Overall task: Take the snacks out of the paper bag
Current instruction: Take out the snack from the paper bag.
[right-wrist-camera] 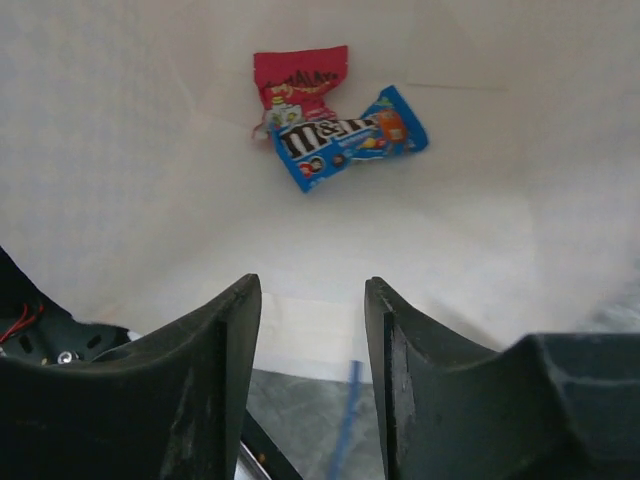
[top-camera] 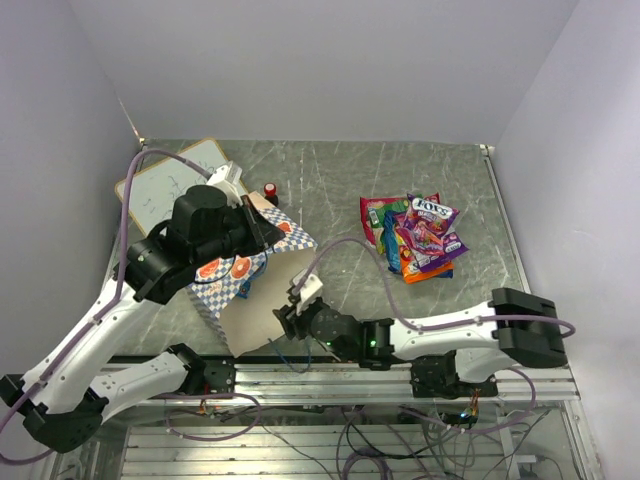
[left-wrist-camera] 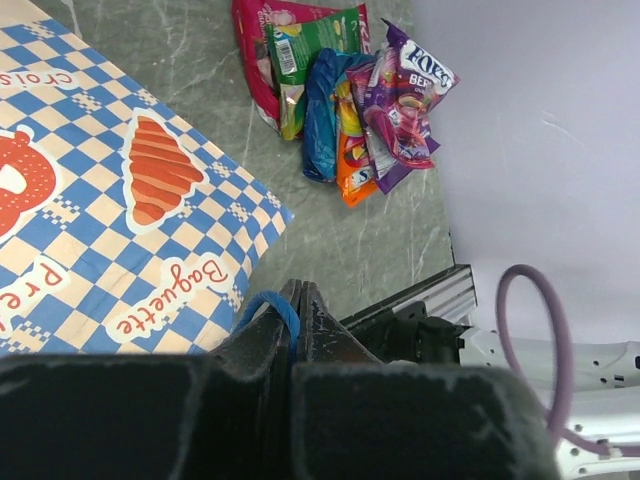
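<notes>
The paper bag point(top-camera: 262, 300) lies on its side, mouth toward the near edge; its checked band point(left-wrist-camera: 120, 200) shows in the left wrist view. My left gripper point(left-wrist-camera: 296, 300) is shut on the bag's blue cord handle point(left-wrist-camera: 268, 305) and holds it up. My right gripper point(right-wrist-camera: 312, 300) is open and empty at the bag's mouth, also seen from above point(top-camera: 290, 318). Inside the bag, a red packet point(right-wrist-camera: 298, 80) and a blue packet point(right-wrist-camera: 345, 138) lie at the far end. A pile of snacks point(top-camera: 418, 237) lies on the table to the right, also in the left wrist view point(left-wrist-camera: 350, 90).
A white writing board point(top-camera: 165, 180) lies at the back left. A small red-capped bottle point(top-camera: 270, 192) stands behind the bag. The aluminium frame rail point(top-camera: 330, 375) runs along the near edge. Walls close the table on the left, back and right.
</notes>
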Controlling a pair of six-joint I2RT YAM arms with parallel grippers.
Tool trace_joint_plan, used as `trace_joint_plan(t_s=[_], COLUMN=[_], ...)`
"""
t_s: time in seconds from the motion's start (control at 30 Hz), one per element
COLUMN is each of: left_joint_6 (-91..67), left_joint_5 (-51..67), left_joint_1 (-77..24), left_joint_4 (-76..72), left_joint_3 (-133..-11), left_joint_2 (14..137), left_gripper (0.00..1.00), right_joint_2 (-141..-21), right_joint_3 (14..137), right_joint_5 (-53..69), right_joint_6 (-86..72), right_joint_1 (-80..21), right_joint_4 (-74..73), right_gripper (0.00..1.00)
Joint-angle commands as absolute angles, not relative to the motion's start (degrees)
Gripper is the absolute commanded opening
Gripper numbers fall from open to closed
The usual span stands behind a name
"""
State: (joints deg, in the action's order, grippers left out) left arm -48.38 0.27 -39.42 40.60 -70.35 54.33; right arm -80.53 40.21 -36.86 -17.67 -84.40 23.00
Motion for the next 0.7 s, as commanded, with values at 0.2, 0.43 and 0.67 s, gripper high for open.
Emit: trace_joint_plan(t_s=[0.2,0.43,0.67], left_joint_6=[-47.9,-51.2,-52.8], left_joint_5=[2.1,-1.1,-1.3], left_joint_1=[-39.1,-39.1,-39.1], left_joint_4=[39.0,42.5,42.8], left_joint_3=[-70.7,-69.2,-68.6], left_joint_2=[51.5,47.8,46.0], left_gripper=[0.07,0.07,0.07], right_joint_2=[-97.5,-108.9,-121.1], right_joint_3=[46.7,50.8,58.6], right_joint_5=[-35.3,-37.8,-43.7], right_joint_6=[-13.4,-14.2,-10.9], right_joint_1=[-84.3,-81.5,-80.0], right_joint_4=[42.6,53.3,62.5], right_gripper=[0.43,0.45,0.75])
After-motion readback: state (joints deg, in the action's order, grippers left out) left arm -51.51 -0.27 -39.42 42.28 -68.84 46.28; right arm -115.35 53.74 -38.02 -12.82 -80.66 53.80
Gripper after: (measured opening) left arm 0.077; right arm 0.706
